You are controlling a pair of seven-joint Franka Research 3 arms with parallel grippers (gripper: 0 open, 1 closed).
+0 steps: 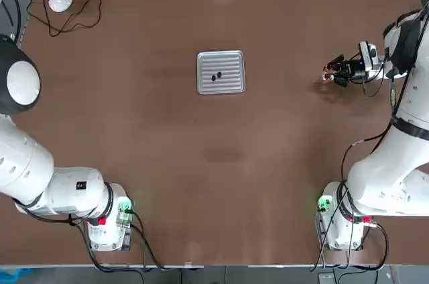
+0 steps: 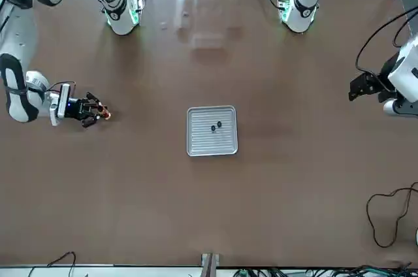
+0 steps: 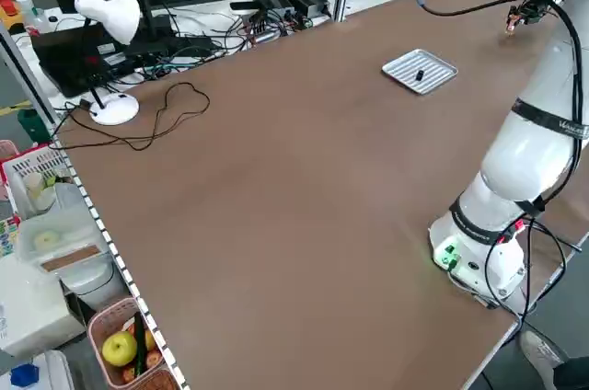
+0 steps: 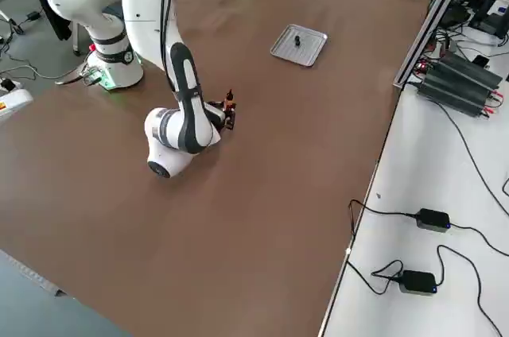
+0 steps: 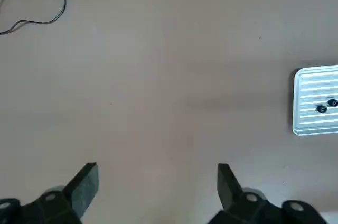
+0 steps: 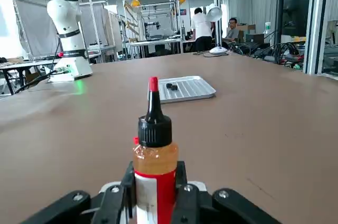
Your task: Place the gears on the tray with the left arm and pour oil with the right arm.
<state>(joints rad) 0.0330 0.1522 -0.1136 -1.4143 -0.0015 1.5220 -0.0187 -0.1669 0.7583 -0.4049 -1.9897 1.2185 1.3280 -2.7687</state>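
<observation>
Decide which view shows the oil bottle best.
The right wrist view: the bottle fills the foreground, its red tip, black cap and label plain. Top, front and right side views show it small; in the left wrist view it is absent.

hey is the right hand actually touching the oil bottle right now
Touching: the right wrist view shows the right hand's two fingers closed against opposite sides of the oil bottle.

Two small dark gears [image 5: 321, 109] lie side by side on the ribbed silvery tray [image 1: 220, 72], which sits flat on the bench [image 1: 201, 183]. The oil bottle [image 6: 155, 176], amber with black cap, red tip and red-and-white label, stands upright between fingers [image 6: 182, 182].
</observation>
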